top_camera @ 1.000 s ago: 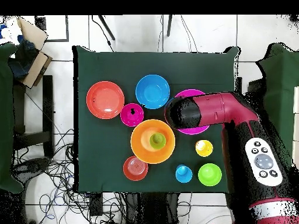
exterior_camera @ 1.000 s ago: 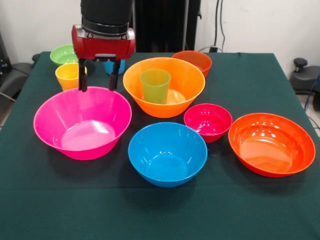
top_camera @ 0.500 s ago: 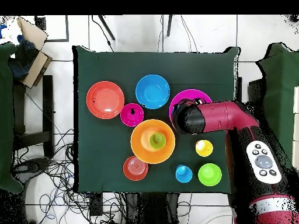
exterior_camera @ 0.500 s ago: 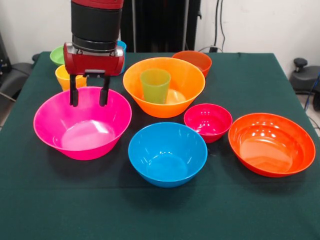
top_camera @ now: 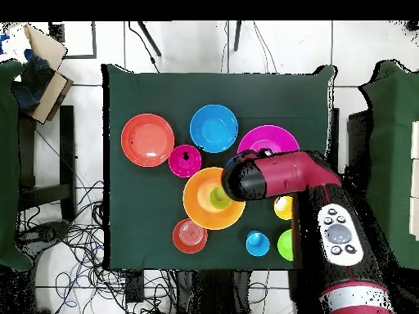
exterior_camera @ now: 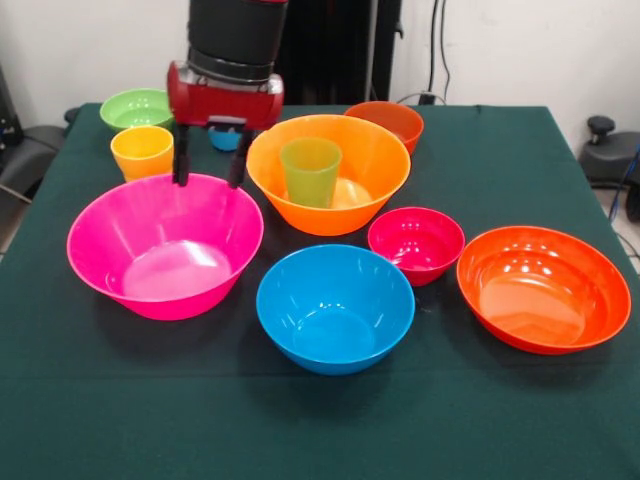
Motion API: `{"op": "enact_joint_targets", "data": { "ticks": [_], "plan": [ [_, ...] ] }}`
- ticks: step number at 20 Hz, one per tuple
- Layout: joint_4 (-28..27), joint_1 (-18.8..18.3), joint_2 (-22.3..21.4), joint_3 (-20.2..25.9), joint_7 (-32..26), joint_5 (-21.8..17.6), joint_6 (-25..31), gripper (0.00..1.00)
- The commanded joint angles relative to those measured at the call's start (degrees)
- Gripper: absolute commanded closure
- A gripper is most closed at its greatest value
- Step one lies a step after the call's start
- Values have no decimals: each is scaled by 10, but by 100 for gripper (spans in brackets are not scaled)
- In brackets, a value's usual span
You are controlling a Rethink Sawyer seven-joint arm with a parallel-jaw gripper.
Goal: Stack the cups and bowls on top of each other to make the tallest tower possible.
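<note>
My gripper (exterior_camera: pixel 210 165) hangs open and empty over the far rim of the big pink bowl (exterior_camera: pixel 165 245), close to the big orange bowl (exterior_camera: pixel 328 175). The green cup (exterior_camera: pixel 310 170) stands upright inside that orange bowl, the only stacked pair. The yellow-orange cup (exterior_camera: pixel 142 150) stands left of the gripper. The blue cup (exterior_camera: pixel 225 140) is half hidden behind it. The medium blue bowl (exterior_camera: pixel 335 307), small magenta bowl (exterior_camera: pixel 416 243) and wide red-orange bowl (exterior_camera: pixel 543 288) sit singly toward the front. In the overhead view the arm (top_camera: pixel 270 176) covers the gripper.
The small green bowl (exterior_camera: pixel 137 107) sits at the far left corner and the small orange-red bowl (exterior_camera: pixel 385 120) behind the big orange one. In the overhead view the arm partly covers the green bowl (top_camera: pixel 285 244) and yellow-orange cup (top_camera: pixel 281 208). Dark green cloth (exterior_camera: pixel 320 430) covers the table.
In the front view the gripper has come down a little over the pink bowl's far side and shifted right toward the orange bowl. It stayed open. No bowl or cup moved.
</note>
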Motion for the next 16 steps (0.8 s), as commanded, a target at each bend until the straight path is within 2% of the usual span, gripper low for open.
{"op": "enact_joint_targets", "data": {
  "ticks": [1,3,6,8,11,16],
  "plan": [
    [60,51,-18,-39,117,1,-35,0],
    [59,46,-7,-32,108,9,-44,0],
    [33,-15,49,27,40,22,-57,0],
    [10,-41,78,51,6,21,-56,0],
    [-8,-51,95,60,-8,12,-59,0],
    [-23,-49,111,54,1,-1,-70,0]
  ]
}}
